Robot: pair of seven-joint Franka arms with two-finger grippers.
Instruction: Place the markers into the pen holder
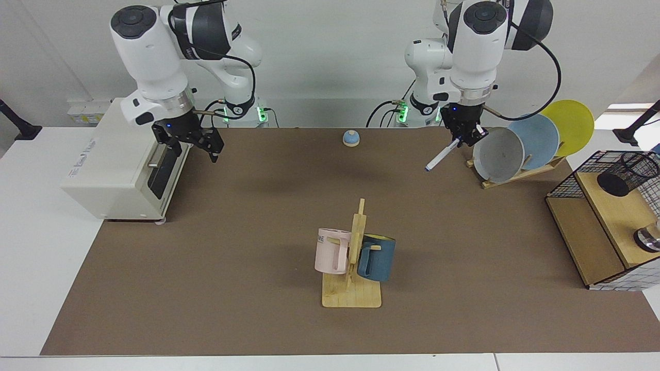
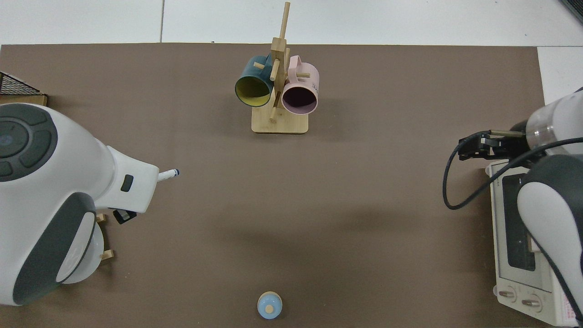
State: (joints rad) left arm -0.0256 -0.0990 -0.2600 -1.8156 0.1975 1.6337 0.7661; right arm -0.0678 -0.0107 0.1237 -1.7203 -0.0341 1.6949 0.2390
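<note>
The marker, white with a blue cap, hangs slanted in the air with its cap end down. My left gripper is shut on its upper end, just beside the grey plate. In the top view only the marker's tip sticks out from under the left arm. The pen holder, a black mesh cup, lies tilted on the wooden shelf at the far right of the facing view. My right gripper hangs open and holds nothing in front of the toaster oven; it is the black hand in the top view.
A white toaster oven stands beside the right gripper. A wooden mug rack with a pink and a blue mug is mid-table. Three plates lean in a rack. A small blue round object sits at the back. A wire basket encloses the shelves.
</note>
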